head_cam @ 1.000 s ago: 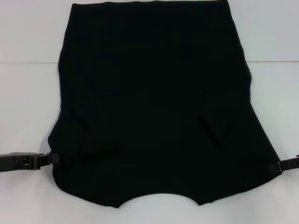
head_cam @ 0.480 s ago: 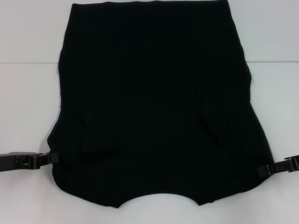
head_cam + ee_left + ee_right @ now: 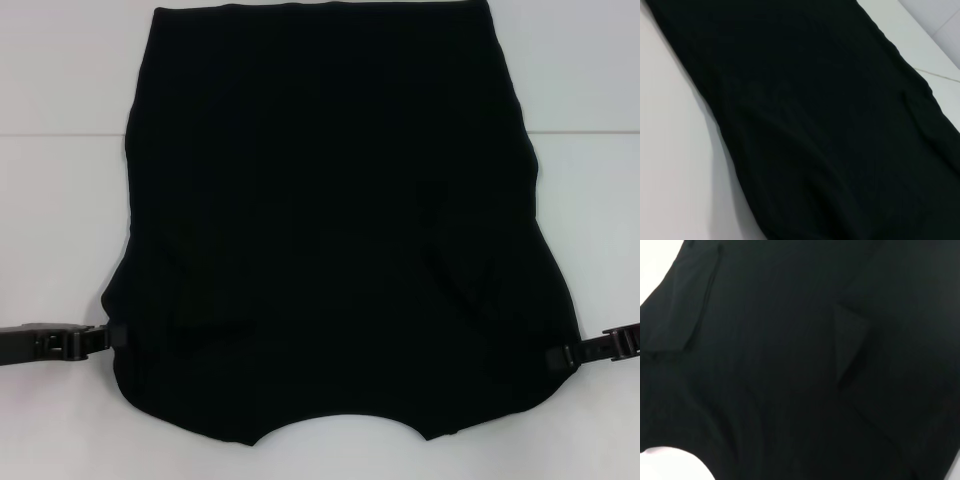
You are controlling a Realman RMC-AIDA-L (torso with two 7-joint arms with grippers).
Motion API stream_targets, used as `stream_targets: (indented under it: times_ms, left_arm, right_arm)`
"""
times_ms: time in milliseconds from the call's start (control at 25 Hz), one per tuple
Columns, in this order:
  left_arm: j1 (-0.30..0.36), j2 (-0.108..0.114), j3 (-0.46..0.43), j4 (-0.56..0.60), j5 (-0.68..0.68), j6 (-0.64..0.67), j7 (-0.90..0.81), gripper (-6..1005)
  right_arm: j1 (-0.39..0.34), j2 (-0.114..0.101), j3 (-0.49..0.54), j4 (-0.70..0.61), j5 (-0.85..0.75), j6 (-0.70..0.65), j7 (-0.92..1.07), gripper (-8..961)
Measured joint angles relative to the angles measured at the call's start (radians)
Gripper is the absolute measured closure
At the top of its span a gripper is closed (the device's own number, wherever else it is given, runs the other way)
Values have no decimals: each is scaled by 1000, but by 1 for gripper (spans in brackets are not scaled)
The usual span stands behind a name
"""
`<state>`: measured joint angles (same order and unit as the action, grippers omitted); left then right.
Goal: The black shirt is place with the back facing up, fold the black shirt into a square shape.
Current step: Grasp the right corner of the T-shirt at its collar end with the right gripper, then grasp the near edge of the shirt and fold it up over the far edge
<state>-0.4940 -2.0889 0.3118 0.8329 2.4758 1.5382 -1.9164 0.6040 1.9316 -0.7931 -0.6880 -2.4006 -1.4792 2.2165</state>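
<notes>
Flanking the black shirt point(image 3: 330, 220) at its near side edges, left claw point(image 3: 112, 338) and right claw point(image 3: 556, 357), grip states untellable.

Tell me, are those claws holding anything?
Cannot be told. Each claw, left and right, sits at a side edge of the black shirt near its neckline end.

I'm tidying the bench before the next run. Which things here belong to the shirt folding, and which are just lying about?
Belongs to the job:
black shirt
left gripper, at the shirt's left edge
right gripper, at its right edge

Just there:
white table, nothing loose on it
</notes>
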Motion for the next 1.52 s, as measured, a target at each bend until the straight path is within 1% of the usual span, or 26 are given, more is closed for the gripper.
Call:
stream_targets:
  times_ms: [40,240,480,880,1040,1160,1280,1400,1440,1520]
  left_arm:
    - [-1,0,-1,-2,0,0,1,972]
    - [-1,1,-2,-5,0,-1,2,972]
    - [-1,1,-4,-5,0,-3,4,973]
    - [-1,3,-4,-4,0,-3,6,973]
    - [3,3,-6,1,0,14,-6,973]
    - [8,3,-27,8,0,70,-15,973]
    - [22,4,-66,21,0,164,-12,972]
    - [34,4,-80,30,0,202,-10,972]
    - [46,4,-89,34,0,244,-9,972]
    - [59,2,-93,38,0,287,-8,972]
  right_arm:
    - [1,0,0,0,0,1,0,278]
    - [11,3,-3,1,0,2,0,384]
    - [21,7,-18,8,-3,5,0,626]
    - [14,12,-10,9,-3,9,-4,865]
    - [-12,9,11,0,1,7,-21,887]
    - [-33,3,78,3,5,-35,-88,898]
    - [-58,-1,144,2,6,-96,-150,898]
    - [-95,-4,201,-10,6,-134,-192,899]
    - [-108,-8,219,-13,5,-145,-205,899]
    - [-130,-14,243,-13,4,-165,-231,899]
